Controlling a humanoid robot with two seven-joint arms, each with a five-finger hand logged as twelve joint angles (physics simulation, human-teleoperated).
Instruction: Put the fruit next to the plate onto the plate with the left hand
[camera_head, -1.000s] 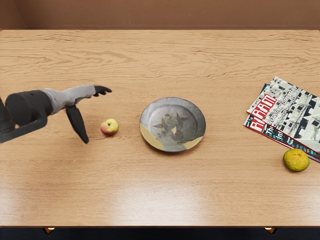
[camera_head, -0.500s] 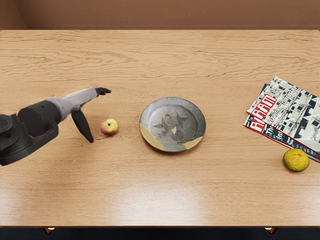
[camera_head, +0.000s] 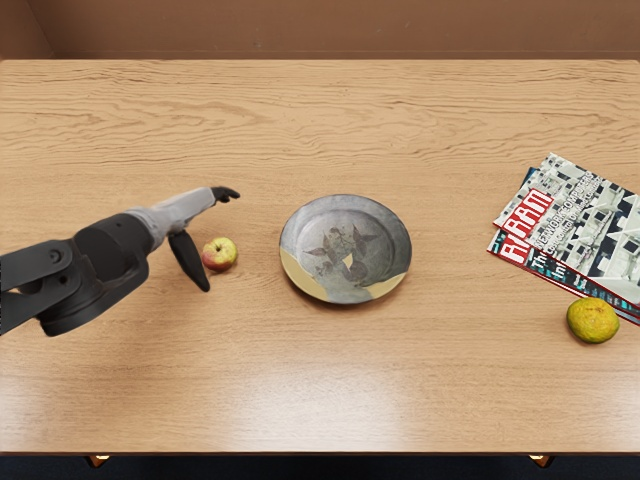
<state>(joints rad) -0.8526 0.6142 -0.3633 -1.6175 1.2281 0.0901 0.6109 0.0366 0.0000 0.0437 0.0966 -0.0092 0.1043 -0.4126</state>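
Head view only. The left hand (camera_head: 185, 212) is in from the left edge, forearm pointing right and slightly far. It is open and holding nothing: the fingers (camera_head: 225, 193) stretch out toward the right, and the thumb (camera_head: 189, 262) is splayed down toward the near edge. The target is the apple (camera_head: 219, 253), which sits on the table (camera_head: 320, 390) just left of the plate (camera_head: 345, 248) with a narrow strip of bare wood between the two. The relation I care about: the apple lies in the open V of the hand, immediately right of the thumb and on the near side of the outstretched fingers. I cannot tell from this angle whether the thumb is touching the apple's skin or is just beside it, and the hand's height over the table is also unclear. The apple is near-round, so it has no long axis for me to line up with. My judgement is that the approach is nearly done and the grasp has not started; the next move calls for the fingers to come down and curl round the far and right side of the apple while the thumb backs it from the left. One risk is nudging it into a roll toward the plate. The right arm is out of view. A second, yellow-green fruit (camera_head: 593, 320) lies by the magazines (camera_head: 575, 225), well apart from the plate, so it is not my target.
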